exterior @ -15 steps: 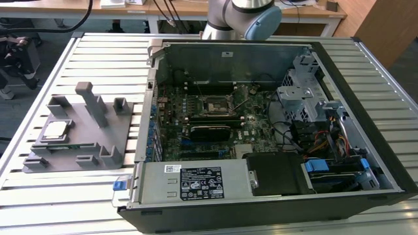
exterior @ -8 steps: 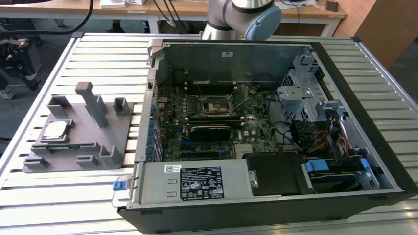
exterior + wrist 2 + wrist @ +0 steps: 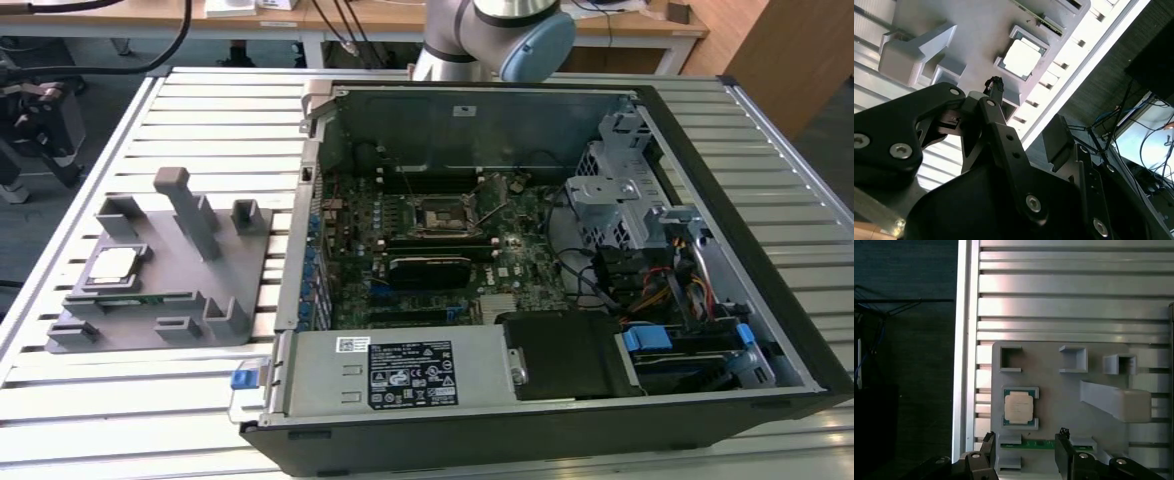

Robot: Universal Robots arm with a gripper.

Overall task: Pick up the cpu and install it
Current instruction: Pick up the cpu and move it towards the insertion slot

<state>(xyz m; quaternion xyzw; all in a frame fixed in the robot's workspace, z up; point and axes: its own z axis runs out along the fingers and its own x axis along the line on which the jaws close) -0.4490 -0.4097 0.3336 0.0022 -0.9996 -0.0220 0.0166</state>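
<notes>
The cpu (image 3: 1018, 407) lies flat, metal lid up, in a shallow walled nest on the grey fixture (image 3: 1054, 400). The fixture rests on the slatted desk (image 3: 214, 100), to the exterior view's left of the open computer case (image 3: 534, 440). In the exterior view the cpu (image 3: 112, 264) sits near the fixture's outer edge, well apart from the black socket (image 3: 441, 215) on the motherboard inside the case.

The gripper (image 3: 1026, 436) hangs above the fixture. Its fingers (image 3: 1063, 452) are spread and empty, and the chip lies beyond their tips rather than between them. The second wrist view agrees — the gripper (image 3: 1026, 107) is apart from the chip and touches nothing.

The nest's raised walls hug the chip closely, so I judge that a descent slightly off centre would land a finger on a wall instead of on the chip's rim. A thin green strip (image 3: 1034, 444) sits in a slot just beside the nest, where a stray finger could catch it. The chip offers little edge to grip — a shallow or skewed pinch could let it tilt or slip while carried. A tilted or turned chip pressed into the socket could damage the contacts.
</notes>
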